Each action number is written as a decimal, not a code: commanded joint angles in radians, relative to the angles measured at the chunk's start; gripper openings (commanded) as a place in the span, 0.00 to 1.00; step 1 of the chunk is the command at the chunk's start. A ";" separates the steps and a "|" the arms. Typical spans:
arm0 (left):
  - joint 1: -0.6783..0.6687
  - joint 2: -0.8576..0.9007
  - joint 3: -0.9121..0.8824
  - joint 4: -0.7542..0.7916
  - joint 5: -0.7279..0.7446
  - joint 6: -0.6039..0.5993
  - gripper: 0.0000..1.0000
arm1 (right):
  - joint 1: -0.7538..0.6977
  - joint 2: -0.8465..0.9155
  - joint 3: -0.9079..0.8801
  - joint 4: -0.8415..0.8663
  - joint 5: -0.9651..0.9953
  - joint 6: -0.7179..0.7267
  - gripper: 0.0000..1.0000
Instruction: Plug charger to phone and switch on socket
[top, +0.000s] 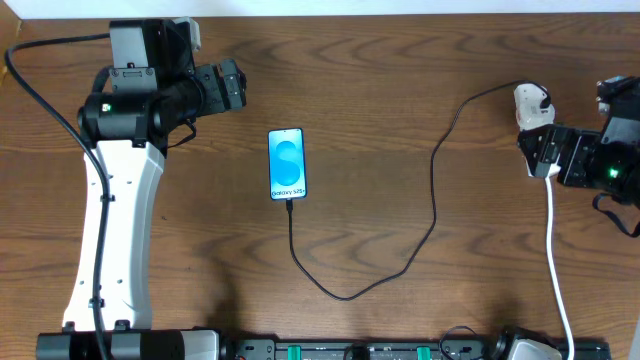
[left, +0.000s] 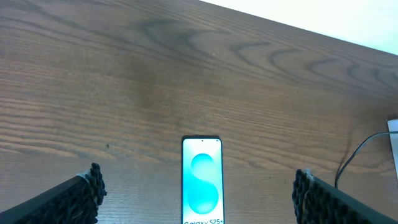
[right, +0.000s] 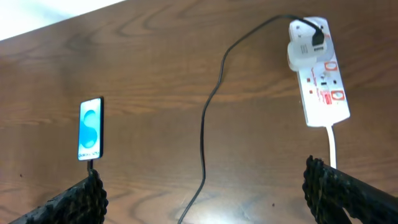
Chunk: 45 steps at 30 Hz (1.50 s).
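overhead: charger (top: 434, 190) plugged into phone (top: 287, 164), socket (right: 323, 99) at right edge.
switching seems undone; left gripper (left: 198, 179) and right gripper (right: 203, 177) spread, empty.

Blue phone (top: 286, 164), red-marked white socket (right: 321, 84)

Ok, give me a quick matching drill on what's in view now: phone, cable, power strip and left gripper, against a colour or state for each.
1 phone
2 cable
3 power strip
4 left gripper

A white with red marks
B open, holding nothing
C blue screen, lying face up
D black, running from phone to power strip

Pairs: 1-C, 2-D, 3-A, 4-B
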 joint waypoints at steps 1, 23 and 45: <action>0.005 -0.006 0.012 -0.003 -0.011 0.002 0.97 | 0.003 -0.006 0.008 0.000 0.011 0.006 0.99; 0.005 -0.006 0.012 -0.003 -0.011 0.002 0.97 | 0.234 -0.388 -0.608 0.846 0.370 0.006 0.99; 0.005 -0.006 0.012 -0.003 -0.010 0.002 0.97 | 0.233 -1.056 -1.431 1.350 0.362 0.014 0.99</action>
